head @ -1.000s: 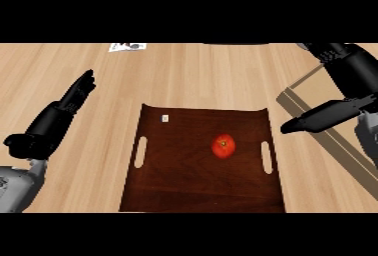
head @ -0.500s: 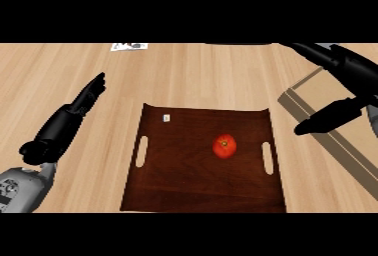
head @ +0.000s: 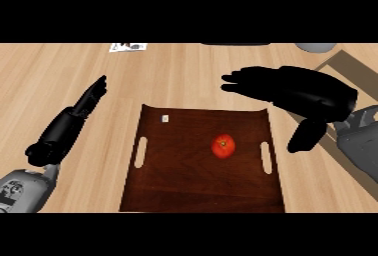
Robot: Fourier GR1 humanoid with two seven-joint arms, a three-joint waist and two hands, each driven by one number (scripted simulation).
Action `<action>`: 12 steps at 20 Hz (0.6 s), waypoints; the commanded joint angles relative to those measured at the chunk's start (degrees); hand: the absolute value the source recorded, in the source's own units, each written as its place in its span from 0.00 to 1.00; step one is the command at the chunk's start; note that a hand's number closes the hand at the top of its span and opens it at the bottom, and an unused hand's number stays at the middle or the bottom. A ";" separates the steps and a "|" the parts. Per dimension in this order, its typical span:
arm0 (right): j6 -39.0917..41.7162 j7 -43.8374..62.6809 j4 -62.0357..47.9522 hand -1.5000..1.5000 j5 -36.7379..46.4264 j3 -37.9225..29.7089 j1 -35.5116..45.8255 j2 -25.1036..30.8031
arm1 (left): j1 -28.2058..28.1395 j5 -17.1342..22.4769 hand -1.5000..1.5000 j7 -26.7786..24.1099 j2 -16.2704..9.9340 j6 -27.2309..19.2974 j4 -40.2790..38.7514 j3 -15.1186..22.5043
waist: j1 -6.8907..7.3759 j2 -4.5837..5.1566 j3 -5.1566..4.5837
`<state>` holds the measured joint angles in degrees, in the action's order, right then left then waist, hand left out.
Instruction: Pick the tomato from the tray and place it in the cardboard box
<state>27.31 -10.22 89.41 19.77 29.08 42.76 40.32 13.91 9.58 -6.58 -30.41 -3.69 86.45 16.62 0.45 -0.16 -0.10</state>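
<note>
On wooden counter [head: 184, 70]: dark tray [head: 203, 195], tomato [head: 224, 145] inside.

Our right hand [head: 299, 95] has swung in from the right edge toward the tray [head: 203, 195]; its straight fingers now reach left past the tray's far right corner, thumb hanging just off the right rim. The tomato [head: 224, 145] now lies below the fingers. Our left hand [head: 70, 122] has drifted slightly rightward.
</note>
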 commanded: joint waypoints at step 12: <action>16.60 30.02 11.20 0.00 10.34 9.47 -1.33 -13.58 | 0.01 -2.91 0.50 2.05 1.94 1.81 1.69 -3.07 | -0.36 0.05 0.09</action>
<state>41.59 15.59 100.82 27.63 37.25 43.88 29.66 13.33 7.31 -6.35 -28.41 -2.58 86.52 14.70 -0.05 -0.21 -0.06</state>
